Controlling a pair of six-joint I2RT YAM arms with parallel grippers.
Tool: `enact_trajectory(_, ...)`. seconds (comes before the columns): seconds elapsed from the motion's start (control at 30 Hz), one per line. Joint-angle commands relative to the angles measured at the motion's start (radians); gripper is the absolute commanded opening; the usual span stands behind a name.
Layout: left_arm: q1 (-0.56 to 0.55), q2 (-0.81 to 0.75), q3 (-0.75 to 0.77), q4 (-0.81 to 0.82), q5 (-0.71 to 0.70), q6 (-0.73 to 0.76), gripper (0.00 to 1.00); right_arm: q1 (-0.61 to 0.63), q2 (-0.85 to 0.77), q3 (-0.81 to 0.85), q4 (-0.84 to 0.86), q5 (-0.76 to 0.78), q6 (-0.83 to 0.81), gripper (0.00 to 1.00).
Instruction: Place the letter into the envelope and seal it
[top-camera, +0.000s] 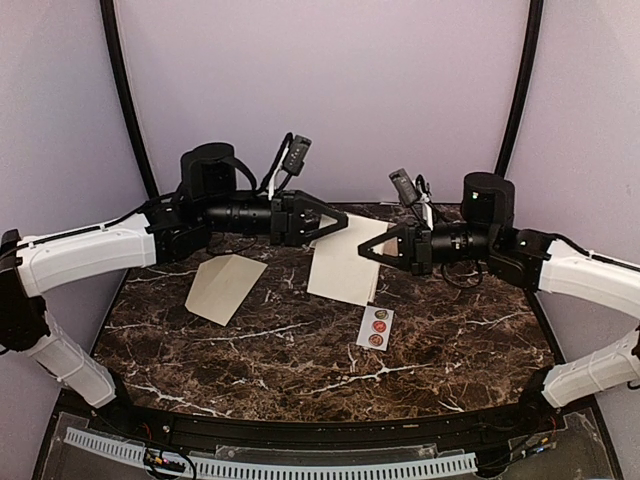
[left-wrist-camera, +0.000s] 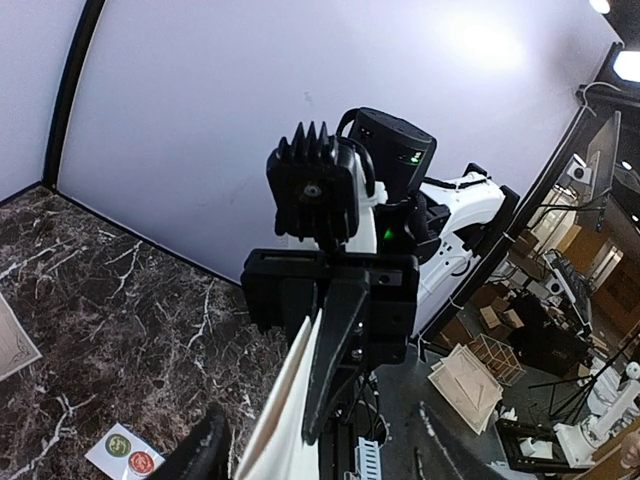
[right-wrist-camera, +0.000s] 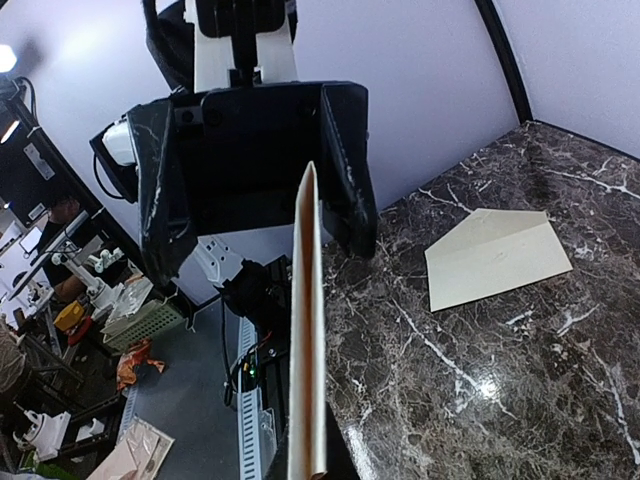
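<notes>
The letter (top-camera: 340, 268), a cream folded sheet, hangs above the table between both grippers. My left gripper (top-camera: 340, 224) is closing on its far left corner. My right gripper (top-camera: 365, 252) is shut on its right edge. The letter shows edge-on, in two layers, in the left wrist view (left-wrist-camera: 285, 420) and the right wrist view (right-wrist-camera: 305, 330). The envelope (top-camera: 224, 286), plain cream-beige with its pointed flap open, lies flat on the marble table (top-camera: 300, 370) to the left of the letter. It also shows in the right wrist view (right-wrist-camera: 495, 258). Neither gripper touches it.
A small white sticker strip (top-camera: 376, 327) with round dots lies on the table in front of the letter; it also shows in the left wrist view (left-wrist-camera: 125, 455). Lavender walls stand behind and at the sides. A black rail runs along the near table edge (top-camera: 300, 430).
</notes>
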Motion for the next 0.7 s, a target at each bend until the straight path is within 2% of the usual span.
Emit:
enact_trajectory(0.0,0.005,0.025,0.05,-0.095,0.044,0.055,0.5,0.006,0.01,0.051,-0.125,-0.054,-0.089,0.0)
enact_trajectory(0.1,0.005,0.04,0.053,-0.093,0.061,0.049,0.32,0.006,0.011,0.063,-0.137,-0.052,-0.104,0.0)
enact_trajectory(0.17,0.005,0.047,0.052,-0.089,0.074,0.038,0.25,0.006,0.013,0.066,-0.136,-0.05,-0.11,0.0)
enact_trajectory(0.3,0.005,0.049,0.036,-0.069,0.094,0.025,0.25,0.006,0.018,0.074,-0.137,-0.049,-0.115,0.0)
enact_trajectory(0.37,0.006,0.051,0.033,-0.07,0.099,0.025,0.18,0.006,0.015,0.071,-0.136,-0.043,-0.118,0.0)
enact_trajectory(0.4,0.005,0.052,0.034,-0.072,0.099,0.025,0.1,0.006,0.011,0.067,-0.136,-0.036,-0.117,0.0)
enact_trajectory(0.47,0.006,0.052,0.033,-0.07,0.096,0.02,0.01,0.005,0.003,0.056,-0.122,-0.023,-0.115,0.0)
enact_trajectory(0.57,0.006,0.048,0.023,-0.048,0.07,-0.003,0.0,-0.002,-0.019,0.026,-0.063,-0.002,-0.087,0.0)
enact_trajectory(0.67,0.005,0.04,0.008,0.022,0.032,-0.035,0.0,-0.018,-0.053,-0.03,0.048,0.006,-0.022,0.11)
